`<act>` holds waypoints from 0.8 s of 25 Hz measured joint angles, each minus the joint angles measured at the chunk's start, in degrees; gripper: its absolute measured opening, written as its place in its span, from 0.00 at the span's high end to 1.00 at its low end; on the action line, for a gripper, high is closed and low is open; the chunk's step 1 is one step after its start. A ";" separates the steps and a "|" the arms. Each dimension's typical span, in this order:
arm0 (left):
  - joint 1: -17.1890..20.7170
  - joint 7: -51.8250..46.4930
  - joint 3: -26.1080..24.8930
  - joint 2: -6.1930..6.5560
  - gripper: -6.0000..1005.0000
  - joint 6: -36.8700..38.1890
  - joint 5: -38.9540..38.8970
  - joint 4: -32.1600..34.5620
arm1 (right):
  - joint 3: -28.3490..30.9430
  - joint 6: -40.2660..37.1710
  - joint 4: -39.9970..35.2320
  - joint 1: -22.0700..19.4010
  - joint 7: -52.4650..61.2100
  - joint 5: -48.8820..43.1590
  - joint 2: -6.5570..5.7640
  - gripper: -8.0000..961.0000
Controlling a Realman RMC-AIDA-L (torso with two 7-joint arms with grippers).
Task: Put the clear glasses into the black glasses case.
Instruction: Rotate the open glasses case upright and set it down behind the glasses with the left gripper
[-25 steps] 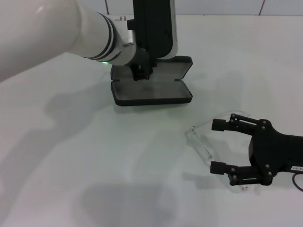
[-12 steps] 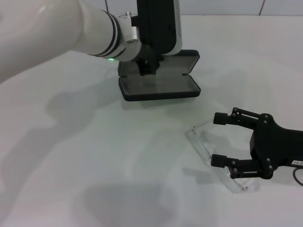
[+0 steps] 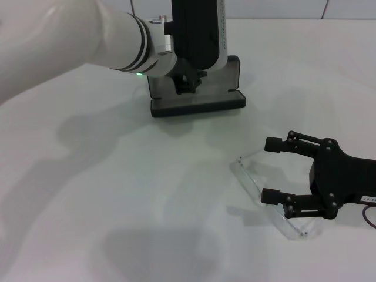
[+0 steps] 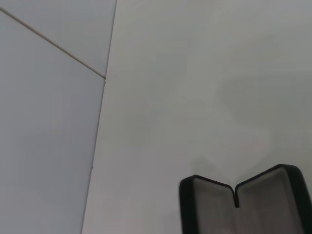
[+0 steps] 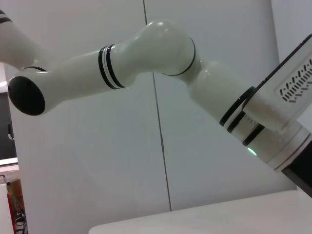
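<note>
Black against the white table (image 3: 88,194), the glasses case (image 3: 197,100) sits open at the far side, and your left gripper (image 3: 187,82) is down in it, at the hinge. From the head camera you cannot tell whether those fingers are spread or closed — the wrist housing covers them. The left wrist camera gives you what the head camera hides: both grey-lined halves of the case (image 4: 246,204) standing up in a V. It shows no fingers, though.

Near you on the right, the clear glasses (image 3: 264,197) lie on the table, faint against the white. Your right gripper (image 3: 271,170) is spread wide at them, holding nothing; the nearer finger (image 3: 279,198) lies over the frame and the farther one sits just beside the thin arm of the glasses.

The right wrist camera shows neither glasses nor case — only the left arm (image 5: 146,58) against a pale wall (image 5: 97,161).
</note>
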 joint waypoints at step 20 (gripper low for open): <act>4.84 0.88 -3.82 -0.03 0.79 -2.67 -7.51 1.79 | -0.04 -0.10 -0.01 0.07 0.00 0.00 0.09 0.09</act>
